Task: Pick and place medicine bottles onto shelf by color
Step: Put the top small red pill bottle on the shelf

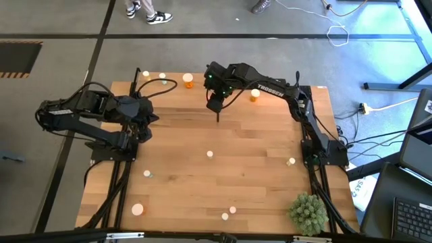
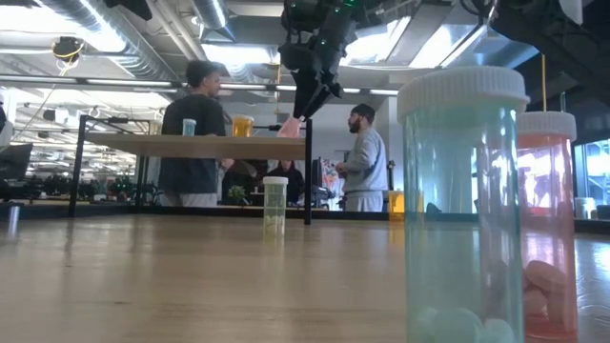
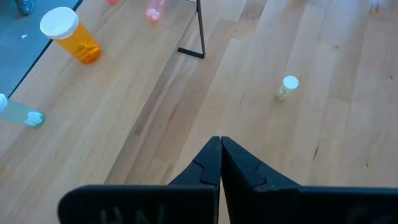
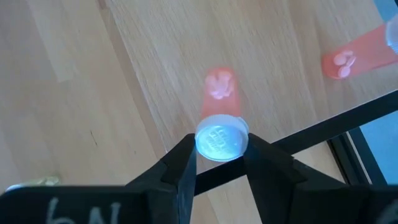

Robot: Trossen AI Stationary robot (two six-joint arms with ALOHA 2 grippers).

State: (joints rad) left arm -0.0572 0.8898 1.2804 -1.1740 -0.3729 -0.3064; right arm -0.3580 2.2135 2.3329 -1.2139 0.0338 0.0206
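Observation:
The shelf [image 1: 169,91] stands along the table's far edge. Over it my right gripper [image 4: 221,155] is shut on a reddish medicine bottle [image 4: 217,93] with a white cap; in the low view the bottle [image 2: 291,124] hangs just over the shelf top [image 2: 191,143]. A second reddish bottle [image 4: 351,59] shows on the shelf nearby. An orange bottle and a pale green one [image 3: 18,115] are also on the shelf. More bottles stand on the table, among them a pale green one [image 2: 274,205]. My left gripper [image 3: 219,146] waits shut at the table's left. My right gripper pinches the reddish bottle's white cap [image 4: 222,140] between its two fingers [image 4: 183,168], one on each side. The fingers come steeply from above. The bottle hangs below them, bottom down, over the shelf; whether its bottom touches the shelf, I cannot tell.
Small bottles are scattered over the table [image 1: 210,154] [image 1: 291,161] [image 1: 147,174] [image 1: 138,209]. A spiky green plant ball [image 1: 309,212] sits at the near right corner. Thin black posts [image 3: 200,28] and a black rail [image 4: 311,134] edge the shelf. People stand beyond the table.

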